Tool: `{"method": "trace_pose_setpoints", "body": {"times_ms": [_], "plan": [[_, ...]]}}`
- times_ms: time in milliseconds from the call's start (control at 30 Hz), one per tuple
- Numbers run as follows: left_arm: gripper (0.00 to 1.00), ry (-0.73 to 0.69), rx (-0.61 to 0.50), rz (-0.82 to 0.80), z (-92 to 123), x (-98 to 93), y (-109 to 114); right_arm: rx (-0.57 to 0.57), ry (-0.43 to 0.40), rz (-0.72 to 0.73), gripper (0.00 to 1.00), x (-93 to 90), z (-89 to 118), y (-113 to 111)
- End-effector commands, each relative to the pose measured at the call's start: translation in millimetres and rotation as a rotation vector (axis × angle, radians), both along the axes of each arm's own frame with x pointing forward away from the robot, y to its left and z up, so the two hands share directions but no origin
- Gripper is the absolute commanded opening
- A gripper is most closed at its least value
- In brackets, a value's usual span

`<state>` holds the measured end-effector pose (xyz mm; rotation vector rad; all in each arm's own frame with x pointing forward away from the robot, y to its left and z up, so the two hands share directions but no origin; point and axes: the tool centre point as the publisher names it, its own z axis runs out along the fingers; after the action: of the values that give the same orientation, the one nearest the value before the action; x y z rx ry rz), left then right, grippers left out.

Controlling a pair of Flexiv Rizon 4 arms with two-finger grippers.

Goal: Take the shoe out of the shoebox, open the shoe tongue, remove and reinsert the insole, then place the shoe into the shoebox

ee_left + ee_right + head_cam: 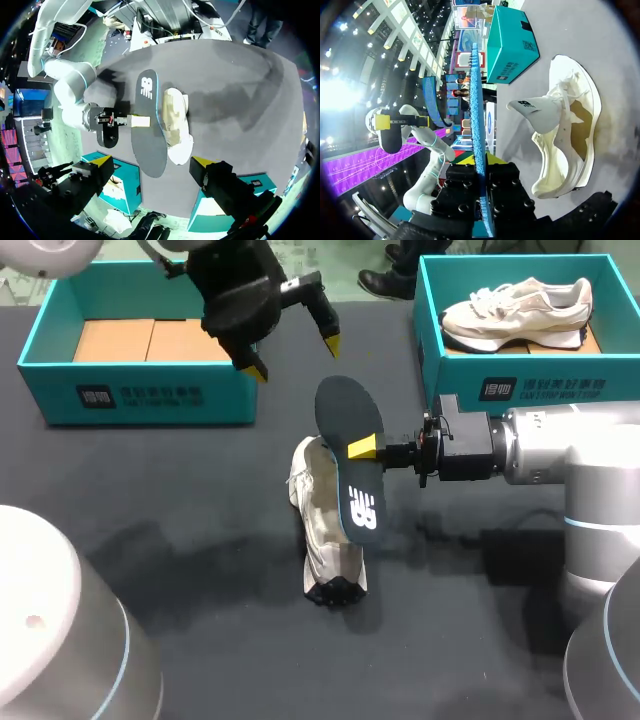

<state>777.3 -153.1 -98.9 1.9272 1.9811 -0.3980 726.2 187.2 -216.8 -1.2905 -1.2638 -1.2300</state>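
— Where's the shoe, and which way does it run?

— The cream shoe (322, 525) stands upright in the middle of the dark desk (150, 500). Its long axis runs far to near, with a dark patch at the near end. Its opening faces up and the tongue is pulled out. I can't tell toe from heel.

— And the insole?

— My right end effector (365, 448) is clamped on the insole (358, 482) and holds it on edge just right of the shoe, long axis also far to near. It is dark, with a white logo towards its near end.

— Your other arm?

— My left end effector (293, 357) hangs empty, fingers spread, beyond the shoe at the far side.

— Anything around?

— A teal shoebox (140, 395) stands far left. Another teal box (520, 380) at far right holds a second shoe (515, 312).
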Motion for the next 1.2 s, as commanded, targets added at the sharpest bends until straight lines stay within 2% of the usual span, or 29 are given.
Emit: {"method": "trace_pose_setpoints", "body": {"times_ms": [33,133,167,300,500,900,1033,1200], "plan": [[1.0,-0.034,-0.388,-0.007,-5,-3.7,5,-0.001,0.0,-0.001,0.0,-0.8,0,0],[1.0,-0.034,-0.388,-0.007,-5,-3.7,5,-0.001,0.0,-0.001,0.0,-0.8,0,0],[1.0,-0.026,-0.397,-0.021,-11,-1.6,3,-0.001,0.0,-0.001,0.0,-0.8,0,0],[1.0,0.058,-0.604,-0.059,-21,-1.5,10,-0.001,0.0,-0.001,0.0,-0.8,0,0],[1.0,0.087,-0.746,-0.055,-35,-5.6,16,-0.001,0.0,-0.001,0.0,-0.8,0,0],[1.0,0.098,-0.752,-0.076,-36,-7.6,14,-0.001,0.0,-0.001,0.0,-0.8,0,0],[1.0,0.039,-0.78,-0.095,-61,-17.5,7,-0.001,0.0,-0.001,0.0,-0.8,0,0],[1.0,0.009,-0.868,-0.101,-77,-26.6,5,0.016,0.014,-0.054,0.0,-0.7,5,2]]}}
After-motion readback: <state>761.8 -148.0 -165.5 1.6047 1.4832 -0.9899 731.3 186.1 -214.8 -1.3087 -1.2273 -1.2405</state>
